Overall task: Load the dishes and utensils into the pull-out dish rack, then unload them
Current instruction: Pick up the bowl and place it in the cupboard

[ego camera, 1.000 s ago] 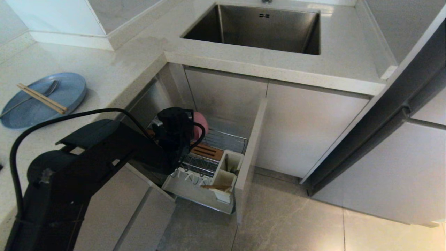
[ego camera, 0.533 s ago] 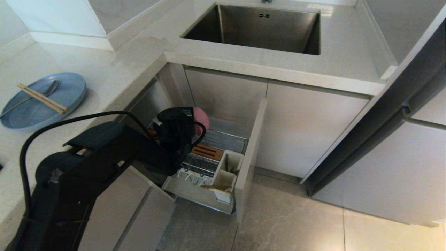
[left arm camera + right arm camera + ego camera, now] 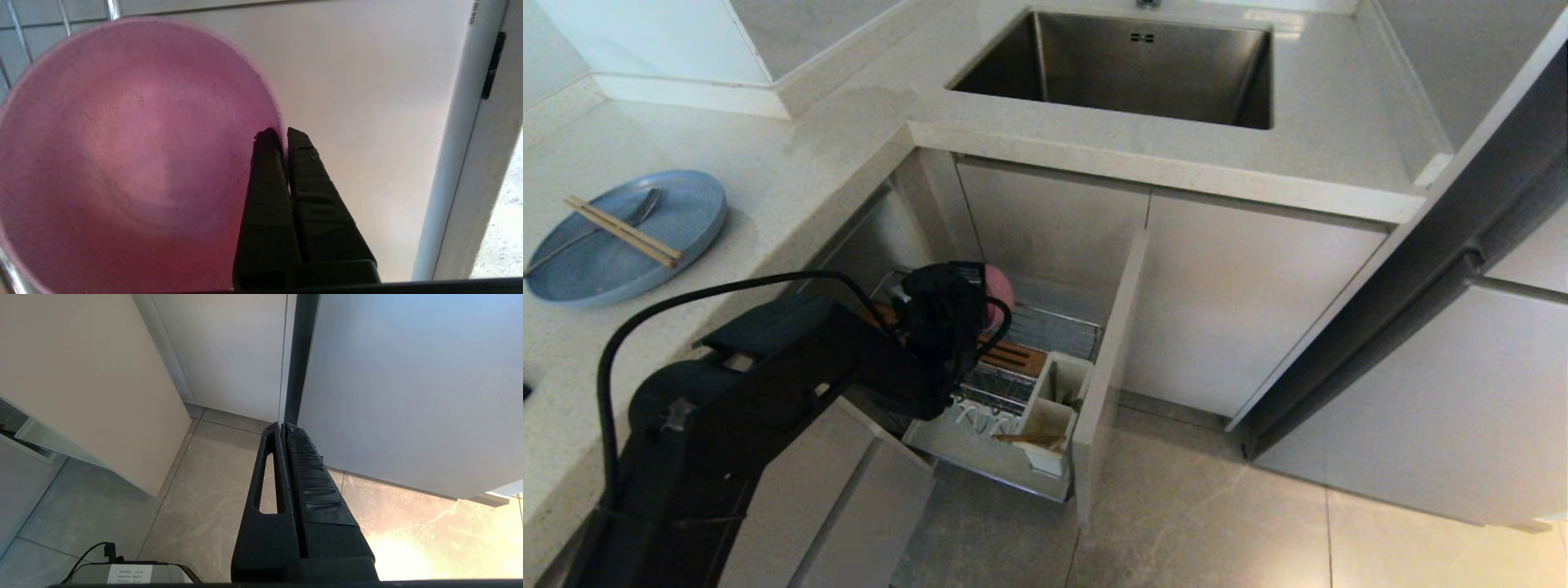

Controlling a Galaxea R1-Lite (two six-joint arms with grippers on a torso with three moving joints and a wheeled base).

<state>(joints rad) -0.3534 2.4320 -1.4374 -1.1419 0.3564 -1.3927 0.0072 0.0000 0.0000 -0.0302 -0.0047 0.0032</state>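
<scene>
In the left wrist view my left gripper (image 3: 284, 134) is shut on the rim of the pink bowl (image 3: 135, 155), one finger inside and one outside. The head view shows the bowl (image 3: 1001, 287) held on edge over the back of the pull-out dish rack (image 3: 1058, 325), mostly hidden behind my left wrist. The light-blue plate (image 3: 609, 257) lies on the counter at the far left, with the chopsticks (image 3: 623, 232) and the silver spoon (image 3: 644, 206) on it. My right gripper (image 3: 284, 426) is shut, empty, and hangs over the floor.
The rack has a wooden strip (image 3: 1013, 356), white prongs (image 3: 980, 418), a white utensil cup (image 3: 1058, 400) and a beige front panel (image 3: 1109, 367) that juts into the floor space. The steel sink (image 3: 1135, 69) is set into the counter behind it. A tall cabinet door (image 3: 1421, 269) stands on the right.
My left arm has moved only slightly over the rack, holding the pink bowl. The bowl rose slightly, then sank lower toward the wires. Everything else is unchanged.
</scene>
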